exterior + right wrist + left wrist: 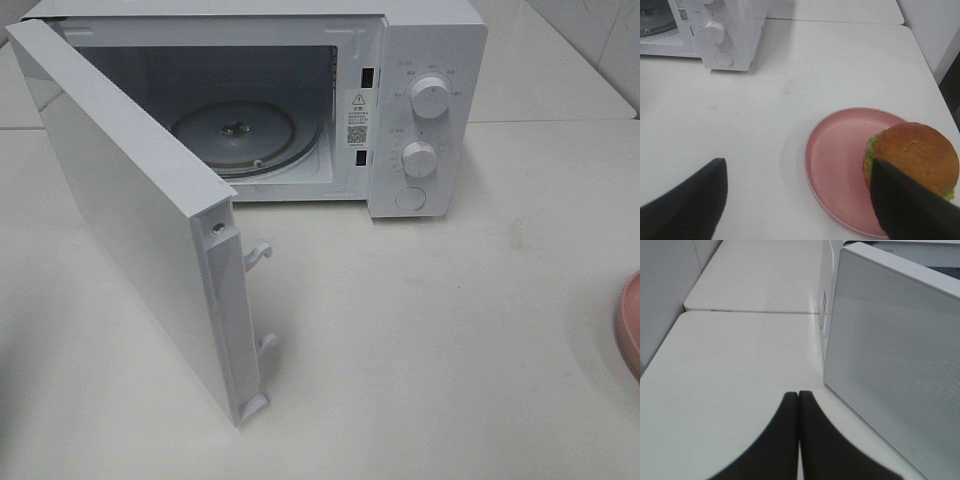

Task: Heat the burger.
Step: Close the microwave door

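The burger (916, 156), with a golden-brown bun and green lettuce, sits on the right side of a pink round plate (837, 165) on the white table. My right gripper (795, 200) is open above the table, one finger over the burger's near edge, the other far to the side. Only the plate's rim (629, 325) shows in the high view, at the right edge; the burger is out of that view. The white microwave (420, 100) stands at the back with its door (130, 220) swung wide open and the glass turntable (235, 135) bare. My left gripper (798, 405) is shut beside the door's outer face (895, 365).
The open microwave door juts forward over the left-middle of the table. Two knobs (430, 97) and a button are on the microwave's right panel. A tiled wall lies behind the table. Neither arm shows in the high view.
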Robot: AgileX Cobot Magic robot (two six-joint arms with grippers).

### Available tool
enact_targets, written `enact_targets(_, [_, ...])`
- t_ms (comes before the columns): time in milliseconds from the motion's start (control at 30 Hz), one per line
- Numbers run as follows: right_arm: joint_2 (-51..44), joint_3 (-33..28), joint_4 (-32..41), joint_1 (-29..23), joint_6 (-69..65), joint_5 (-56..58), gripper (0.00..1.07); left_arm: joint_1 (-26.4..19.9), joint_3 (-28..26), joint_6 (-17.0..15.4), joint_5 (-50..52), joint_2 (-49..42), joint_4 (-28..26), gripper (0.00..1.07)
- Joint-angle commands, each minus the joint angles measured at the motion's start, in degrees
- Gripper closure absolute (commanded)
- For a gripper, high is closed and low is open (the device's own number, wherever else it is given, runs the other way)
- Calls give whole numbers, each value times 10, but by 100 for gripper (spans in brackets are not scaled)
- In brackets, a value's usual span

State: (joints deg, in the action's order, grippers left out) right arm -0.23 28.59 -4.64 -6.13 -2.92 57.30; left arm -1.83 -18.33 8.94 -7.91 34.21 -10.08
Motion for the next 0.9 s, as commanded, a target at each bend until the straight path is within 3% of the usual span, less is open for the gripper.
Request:
enact_targets(33, [-17,-1,1,3,7,-3,31,-2,29,11,110,30,-8,107])
enact_targets(233, [-17,-1,1,3,7,-3,31,-1,46,9,188,95,-7,107])
enact_targets(533, [-17,-1,1,3,7,-3,31,50,46,6,318,241,92,107])
enact_targets(633, [-17,-1,1,3,7,-3,31,65,46,-11,347,282,101,107])
enact_targets(733, [-17,-1,1,3,7,-3,31,85,46,-49,396,327,112,107])
enact_targets(900, [-17,-1,1,3,7,-3,31,104,46,-76,434,361,133,107])
